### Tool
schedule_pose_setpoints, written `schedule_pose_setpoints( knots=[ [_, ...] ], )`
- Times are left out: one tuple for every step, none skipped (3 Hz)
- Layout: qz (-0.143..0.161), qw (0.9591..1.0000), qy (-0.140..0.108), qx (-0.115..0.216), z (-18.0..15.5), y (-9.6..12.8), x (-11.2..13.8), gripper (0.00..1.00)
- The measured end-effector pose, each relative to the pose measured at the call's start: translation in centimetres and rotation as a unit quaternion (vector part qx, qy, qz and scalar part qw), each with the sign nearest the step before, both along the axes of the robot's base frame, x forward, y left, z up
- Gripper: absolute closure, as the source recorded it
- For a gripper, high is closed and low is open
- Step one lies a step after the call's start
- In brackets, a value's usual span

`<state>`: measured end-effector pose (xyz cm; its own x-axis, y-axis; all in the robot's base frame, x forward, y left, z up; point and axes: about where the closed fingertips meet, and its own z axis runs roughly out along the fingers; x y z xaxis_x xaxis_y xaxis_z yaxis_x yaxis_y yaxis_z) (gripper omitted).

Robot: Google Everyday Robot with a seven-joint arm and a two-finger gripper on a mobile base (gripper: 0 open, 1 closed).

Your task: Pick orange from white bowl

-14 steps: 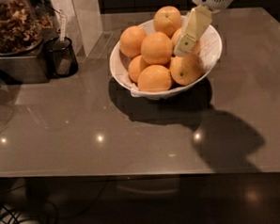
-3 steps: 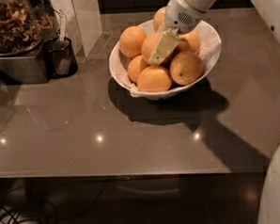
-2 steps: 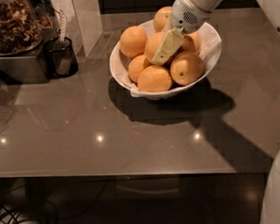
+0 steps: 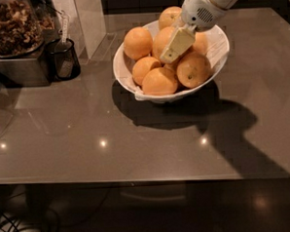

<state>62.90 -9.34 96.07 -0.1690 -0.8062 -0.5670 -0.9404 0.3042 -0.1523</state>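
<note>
The white bowl [image 4: 220, 48] stands at the back middle of the grey table and holds several oranges. My gripper [image 4: 167, 52] reaches in from the upper right. One cream finger [image 4: 177, 44] lies across the front of the middle orange [image 4: 158, 39]; the other finger is hidden behind it. This orange sits a little above its neighbours, gripped between the fingers. An orange with a dark stem dot [image 4: 193, 69] lies just right of the fingertip. Other oranges lie at the left [image 4: 137, 42] and front [image 4: 159, 81] of the bowl.
A small dark cup [image 4: 62, 59] with a utensil in it stands left of the bowl. A container of brown bits [image 4: 11, 27] sits on a metal base at the far left. A white upright panel [image 4: 84, 18] stands behind the cup. The table's front edge [image 4: 138, 179] runs below.
The gripper came down among the oranges, closed on the middle orange, and has since moved slightly up and to the right with it. The bowl has not moved.
</note>
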Motion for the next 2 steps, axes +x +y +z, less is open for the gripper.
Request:
schedule_pose_setpoints(
  knots=[
    [-0.001,0.9985,-0.047,0.028,3.2,-0.3,-3.3,1.0],
    [-0.004,0.9951,-0.082,0.055,5.5,-0.6,-6.0,1.0]
  ],
)
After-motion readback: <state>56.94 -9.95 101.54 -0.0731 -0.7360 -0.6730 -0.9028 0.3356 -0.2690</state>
